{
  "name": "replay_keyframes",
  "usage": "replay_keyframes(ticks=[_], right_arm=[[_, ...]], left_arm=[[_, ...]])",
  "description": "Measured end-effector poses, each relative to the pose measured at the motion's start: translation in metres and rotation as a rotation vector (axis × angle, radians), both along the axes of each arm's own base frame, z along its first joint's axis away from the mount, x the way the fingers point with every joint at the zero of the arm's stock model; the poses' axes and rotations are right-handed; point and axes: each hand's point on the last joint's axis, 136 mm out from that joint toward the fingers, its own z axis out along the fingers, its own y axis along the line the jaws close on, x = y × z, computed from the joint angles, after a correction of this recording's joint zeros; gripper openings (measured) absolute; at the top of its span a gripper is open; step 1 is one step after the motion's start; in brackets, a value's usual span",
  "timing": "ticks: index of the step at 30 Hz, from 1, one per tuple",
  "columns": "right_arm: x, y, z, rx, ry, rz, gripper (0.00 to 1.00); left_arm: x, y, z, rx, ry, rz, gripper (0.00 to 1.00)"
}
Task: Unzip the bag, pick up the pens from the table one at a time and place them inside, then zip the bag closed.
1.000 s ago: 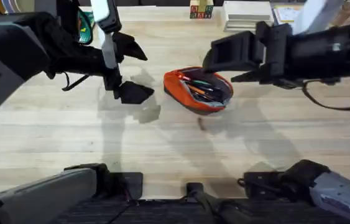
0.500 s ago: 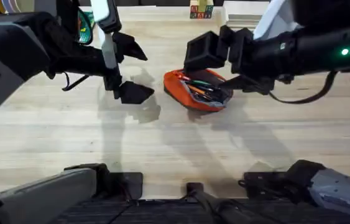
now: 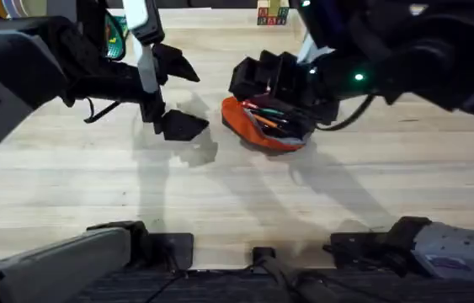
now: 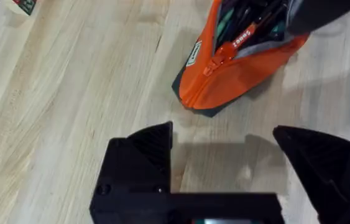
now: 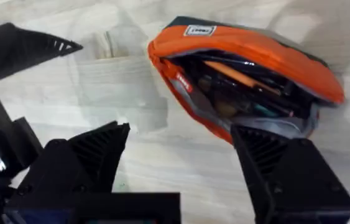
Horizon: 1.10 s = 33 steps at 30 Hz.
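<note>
Nearest me, the table (image 3: 220, 210) is bare plank. Mid-table, the bag (image 3: 266, 124) lies unzipped, mouth gaping, pens (image 5: 243, 78) already inside, an orange one showing on top.

Right gripper (image 3: 262, 80) hangs over the bag's far-left end, jaws wide apart, holding nothing. Left gripper (image 3: 169, 97) sits just left of the bag, apart from it, also spread wide and empty.

Zipping looks to be what's left. Risks: the limp pouch skids or folds if the slider is pulled with no hold on the fabric; a protruding pen could jam the zipper.

Room: open wood near side and right; small blocks (image 3: 272, 14) and papers (image 3: 335, 21) along the far edge.
</note>
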Motion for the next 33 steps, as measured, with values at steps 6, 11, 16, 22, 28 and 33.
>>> replay_keyframes(ticks=[6, 11, 16, 22, 28, 33], right_arm=[[0.011, 0.009, -0.012, -0.005, 0.002, -0.001, 0.998], [0.021, 0.018, -0.023, -0.004, 0.003, 0.004, 0.998], [0.030, 0.027, -0.028, 0.009, -0.014, 0.012, 0.998], [0.036, 0.032, -0.036, 0.009, -0.014, 0.013, 0.997], [0.040, 0.035, -0.045, 0.002, -0.007, 0.013, 0.997], [0.050, 0.044, -0.038, 0.039, -0.050, 0.013, 0.997]], left_arm=[[0.000, 0.000, 0.000, 0.000, 0.000, 0.000, 0.993], [0.000, 0.000, 0.000, 0.000, 0.000, 0.000, 0.993], [0.000, 0.000, 0.000, 0.000, 0.000, 0.000, 0.993], [0.000, 0.000, 0.000, 0.000, 0.000, 0.000, 0.993], [0.000, 0.000, 0.000, 0.000, 0.000, 0.000, 0.994], [0.000, 0.000, 0.000, 0.000, 0.000, 0.000, 0.993]])
